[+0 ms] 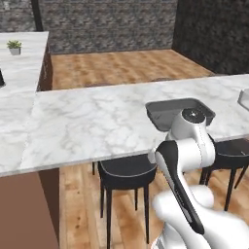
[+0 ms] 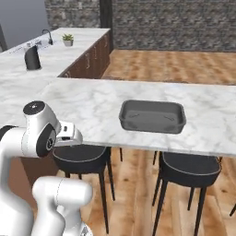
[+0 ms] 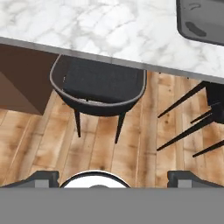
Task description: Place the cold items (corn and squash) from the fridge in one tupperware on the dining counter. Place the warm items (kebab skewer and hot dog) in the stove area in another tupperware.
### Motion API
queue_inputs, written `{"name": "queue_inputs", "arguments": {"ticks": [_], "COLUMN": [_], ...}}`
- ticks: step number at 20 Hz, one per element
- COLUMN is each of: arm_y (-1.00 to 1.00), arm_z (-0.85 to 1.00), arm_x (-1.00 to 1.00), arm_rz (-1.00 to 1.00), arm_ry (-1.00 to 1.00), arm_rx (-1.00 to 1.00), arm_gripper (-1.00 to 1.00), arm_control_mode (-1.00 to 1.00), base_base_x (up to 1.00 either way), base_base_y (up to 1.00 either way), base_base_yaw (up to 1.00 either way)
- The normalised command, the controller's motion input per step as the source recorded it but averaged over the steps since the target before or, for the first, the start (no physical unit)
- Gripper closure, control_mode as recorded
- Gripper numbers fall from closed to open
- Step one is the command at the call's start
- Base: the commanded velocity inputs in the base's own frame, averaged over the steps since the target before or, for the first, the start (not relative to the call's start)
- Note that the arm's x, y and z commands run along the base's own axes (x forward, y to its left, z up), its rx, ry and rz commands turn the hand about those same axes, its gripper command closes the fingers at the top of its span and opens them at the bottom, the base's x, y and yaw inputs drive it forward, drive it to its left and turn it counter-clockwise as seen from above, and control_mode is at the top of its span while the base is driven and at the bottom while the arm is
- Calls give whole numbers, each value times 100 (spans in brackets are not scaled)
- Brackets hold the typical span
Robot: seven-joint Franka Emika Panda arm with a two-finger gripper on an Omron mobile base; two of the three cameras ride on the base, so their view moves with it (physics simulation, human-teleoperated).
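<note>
The dining counter point(image 2: 92, 108) stretched across in front of the robot, and on its marble sat one dark grey tupperware point(image 2: 152, 116), nothing in it, close to the near edge. Black stools point(image 2: 82, 156) were tucked underneath on the wooden floor point(image 3: 131, 144). The gripper point(image 3: 112, 178) hung high above the floor, on the robot's side of a stool, short of the counter's edge, jaws spread wide and holding nothing.
</note>
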Motion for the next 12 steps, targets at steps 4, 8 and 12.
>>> {"name": "queue_inputs", "arguments": {"ticks": [4, 8, 12], "arm_y": [0, 0, 0], "arm_z": [0, 0, 0], "arm_x": [0, 0, 0], "arm_rz": [0, 0, 0], "arm_ry": [0, 0, 0], "arm_rx": [0, 0, 0], "arm_gripper": [-100, -100, -100], "arm_control_mode": [100, 100, 100], "base_base_x": [-21, -24, -25], "base_base_y": [100, 100, 100], "base_base_yaw": [-12, -10, -8]}}
